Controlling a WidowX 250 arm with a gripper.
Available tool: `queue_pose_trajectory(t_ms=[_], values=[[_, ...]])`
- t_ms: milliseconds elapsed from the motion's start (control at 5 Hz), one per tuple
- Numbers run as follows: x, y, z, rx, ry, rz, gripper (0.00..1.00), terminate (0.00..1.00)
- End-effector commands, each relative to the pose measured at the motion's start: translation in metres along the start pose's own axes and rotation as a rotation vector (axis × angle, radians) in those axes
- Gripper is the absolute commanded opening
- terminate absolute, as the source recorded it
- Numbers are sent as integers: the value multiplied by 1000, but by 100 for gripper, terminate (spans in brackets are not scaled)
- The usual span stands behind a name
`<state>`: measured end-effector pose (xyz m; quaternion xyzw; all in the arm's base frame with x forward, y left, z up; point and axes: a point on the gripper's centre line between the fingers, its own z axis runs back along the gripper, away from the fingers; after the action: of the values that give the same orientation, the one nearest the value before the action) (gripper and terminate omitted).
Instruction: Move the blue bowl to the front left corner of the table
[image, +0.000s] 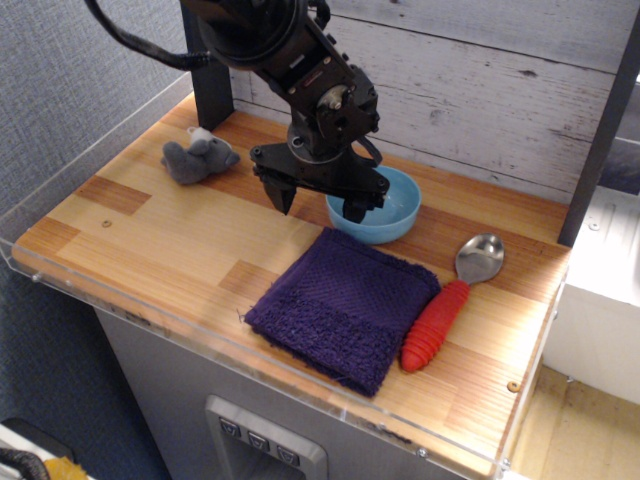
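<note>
The blue bowl (392, 207) sits at the back middle of the wooden table (165, 245), just behind a purple towel. My black gripper (320, 203) is open and low over the bowl's left rim. Its right finger (357, 206) reaches down inside the bowl. Its left finger (283, 194) hangs outside the bowl to the left, close above the wood. The jaws straddle the rim and are not closed on it. The arm hides the bowl's left edge.
A folded purple towel (345, 305) lies in front of the bowl. A red-handled spoon (440, 318) lies to its right. A grey plush toy (200, 158) sits at the back left. A black post (210, 75) stands behind it. A clear acrylic rim (90, 290) edges the table.
</note>
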<state>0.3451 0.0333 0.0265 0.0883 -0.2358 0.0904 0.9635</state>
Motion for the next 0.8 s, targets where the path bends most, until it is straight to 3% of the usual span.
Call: queue_pose_trajectory(t_ms=[0,400,600], values=[[2,-1,7,0,-56,-63,0,0],[0,0,13,3,-75,-76,0,0],[6,-7,16,-65,-101,-139,0,0]])
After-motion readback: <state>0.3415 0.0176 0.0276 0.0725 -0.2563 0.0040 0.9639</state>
